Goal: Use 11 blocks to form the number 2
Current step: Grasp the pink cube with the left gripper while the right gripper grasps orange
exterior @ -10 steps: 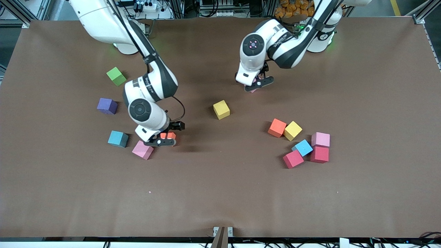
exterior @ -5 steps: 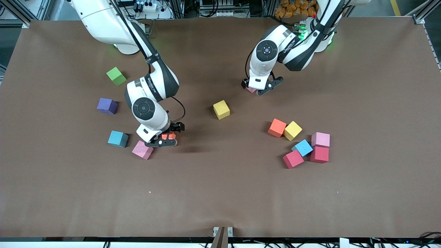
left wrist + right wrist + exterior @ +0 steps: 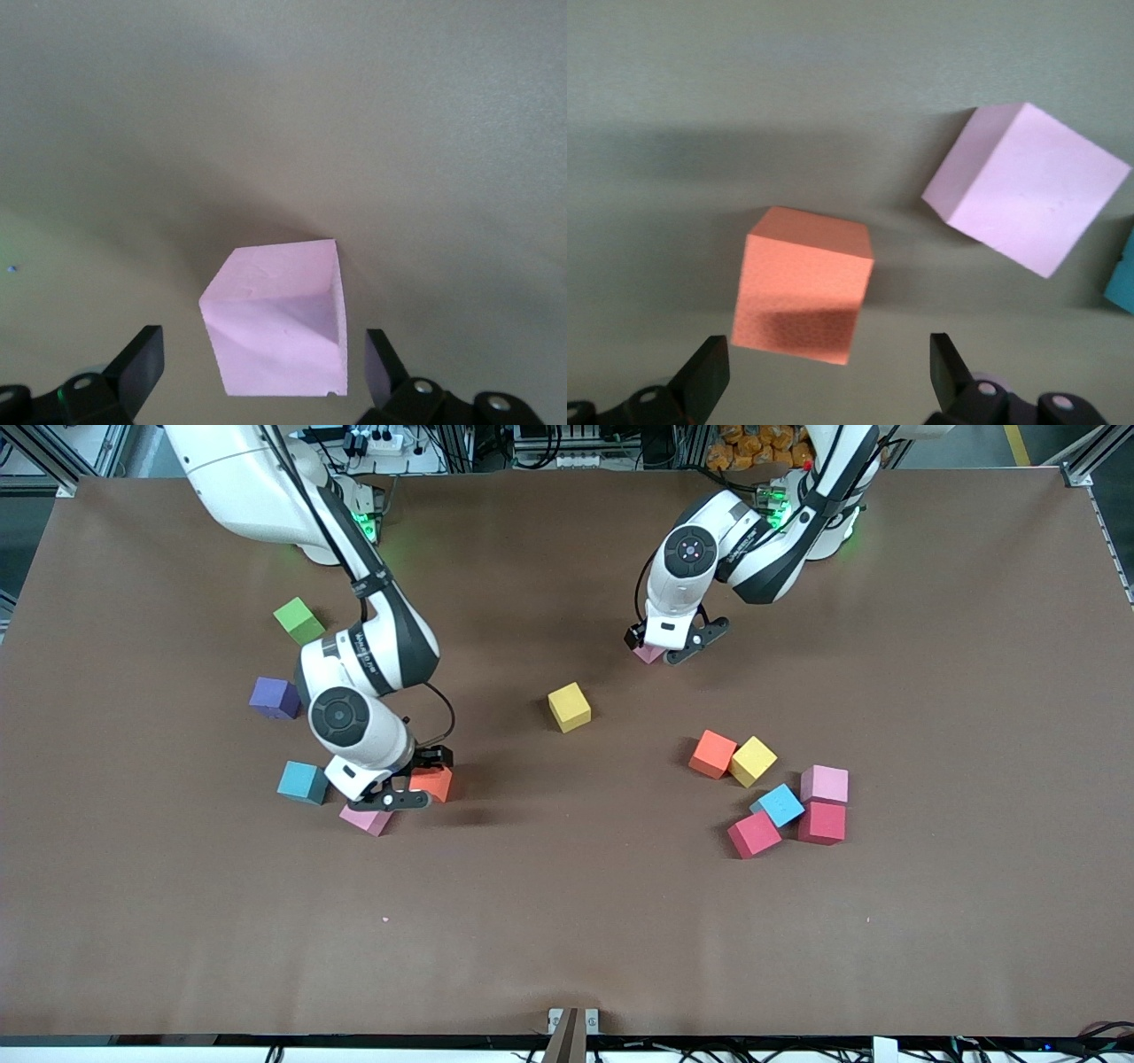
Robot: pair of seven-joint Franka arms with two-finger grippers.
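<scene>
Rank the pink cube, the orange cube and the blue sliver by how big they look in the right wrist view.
1. Pink cube, largest.
2. Orange cube, nearly as big; it may simply lie at a different distance.
3. Blue cube, only a cut-off corner shows.

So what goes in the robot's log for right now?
left gripper: open over pink block | right gripper: open over orange block

Even, fairly bright overhead light falls on the brown table [image 3: 567,921], with no glare on its matte surface. Soft, short shadows lie beside each cube and broader, blurry ones under both arms. Front view is sharp. Both wrist views look washed out and greenish; the orange block [image 3: 804,285] appears slightly soft, its lower face shadowed.
</scene>
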